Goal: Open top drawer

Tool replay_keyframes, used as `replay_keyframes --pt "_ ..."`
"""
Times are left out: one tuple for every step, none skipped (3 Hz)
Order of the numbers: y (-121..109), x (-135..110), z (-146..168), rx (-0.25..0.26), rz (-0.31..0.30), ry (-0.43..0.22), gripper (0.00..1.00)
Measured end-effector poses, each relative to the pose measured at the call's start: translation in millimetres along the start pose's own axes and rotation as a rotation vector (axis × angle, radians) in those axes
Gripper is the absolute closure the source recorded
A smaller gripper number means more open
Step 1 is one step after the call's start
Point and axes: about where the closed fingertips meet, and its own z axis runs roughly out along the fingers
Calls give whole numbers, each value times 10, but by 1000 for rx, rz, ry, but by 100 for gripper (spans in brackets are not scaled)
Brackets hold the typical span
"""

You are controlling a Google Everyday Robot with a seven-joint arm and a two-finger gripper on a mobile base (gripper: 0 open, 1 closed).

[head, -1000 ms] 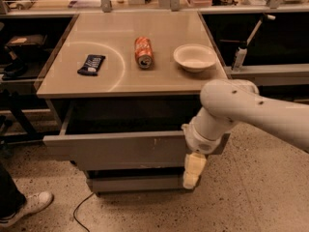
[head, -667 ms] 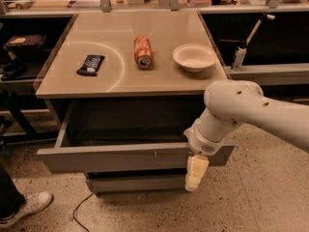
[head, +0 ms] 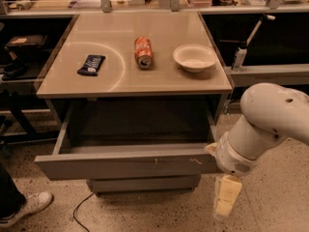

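Observation:
The top drawer [head: 120, 167] is pulled well out from under the table. Its wide grey front panel faces me, with pale scratches right of centre. The shallow grey tray [head: 137, 129] inside looks bare. My gripper [head: 225, 197] hangs from the white arm [head: 270, 120] at the right end of the drawer front, low and close to the panel. Below the top drawer, a shorter grey drawer front [head: 145, 183] sits further back.
On the tabletop [head: 116, 83] lie a dark snack packet [head: 91, 64], an orange can on its side [head: 143, 51] and a white bowl [head: 194, 57]. A white shoe [head: 26, 209] and a black cable [head: 79, 211] are on the floor at left. Cluttered benches stand behind.
The top drawer has slid further out toward me. My arm and gripper have moved out and to the right along with it.

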Motion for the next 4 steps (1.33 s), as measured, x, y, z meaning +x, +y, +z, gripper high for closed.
replay_keyframes --pt "233 100 -52 -39 4 -6 0" --pt "236 101 -53 -40 4 -6 0" --pt "-19 -237 -224 18 -44 -19 0" --pt "-308 -630 -265 37 -104 -31 0"
